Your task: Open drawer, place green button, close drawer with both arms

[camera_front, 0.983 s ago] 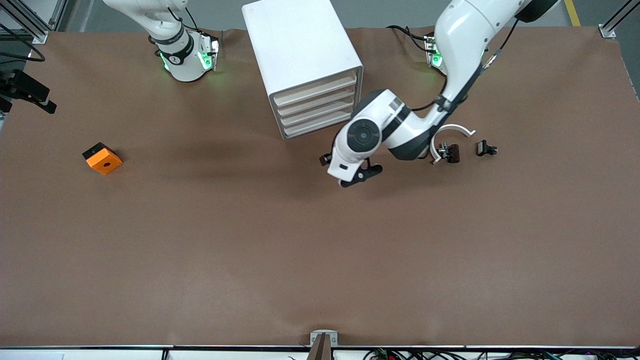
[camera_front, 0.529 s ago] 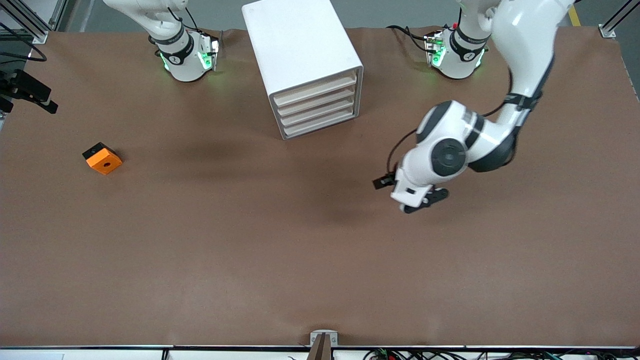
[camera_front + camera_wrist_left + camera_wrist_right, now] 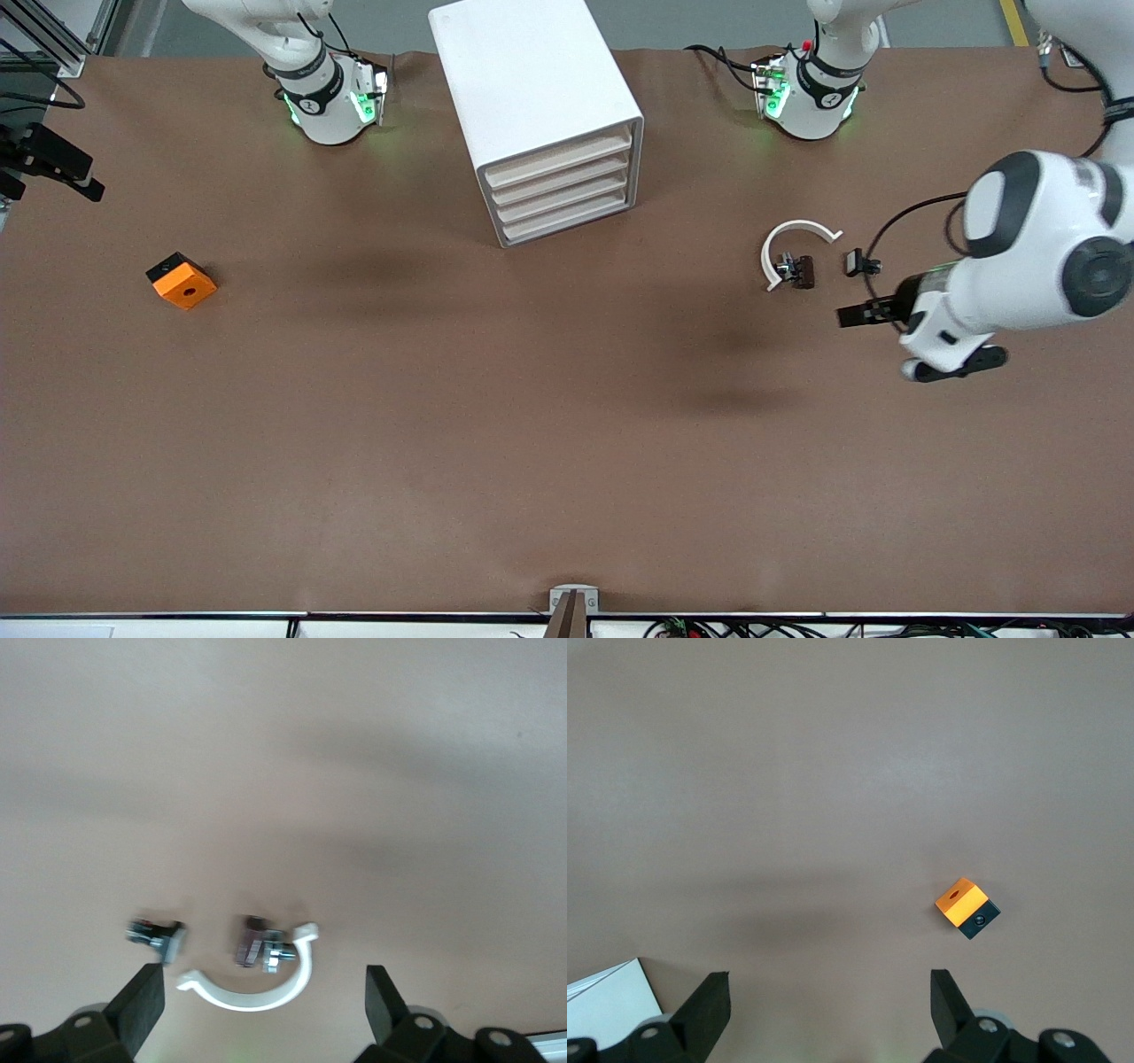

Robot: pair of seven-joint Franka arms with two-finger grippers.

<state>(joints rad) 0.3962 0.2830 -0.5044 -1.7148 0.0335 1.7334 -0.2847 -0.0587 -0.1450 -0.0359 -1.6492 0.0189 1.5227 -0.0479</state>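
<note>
The white cabinet (image 3: 532, 97) stands between the arm bases. All four drawers (image 3: 563, 190) are shut, cream fronts toward the front camera. The button (image 3: 861, 263), tiny and dark, lies on the table toward the left arm's end; it is blurred in the left wrist view (image 3: 158, 937). My left gripper (image 3: 952, 365) hangs in the air over the table near it, open and empty (image 3: 263, 1010). My right gripper (image 3: 828, 1010) is open and empty, high over the table, at the left edge of the front view.
A dark brown part with a white arc (image 3: 797, 257) lies beside the button, also in the left wrist view (image 3: 266, 957). An orange cube with a hole (image 3: 182, 281) lies toward the right arm's end and shows in the right wrist view (image 3: 967, 907).
My left arm has swung from in front of the cabinet toward the left arm's end of the table, uncovering the arc part and the button. The right arm has not moved.
</note>
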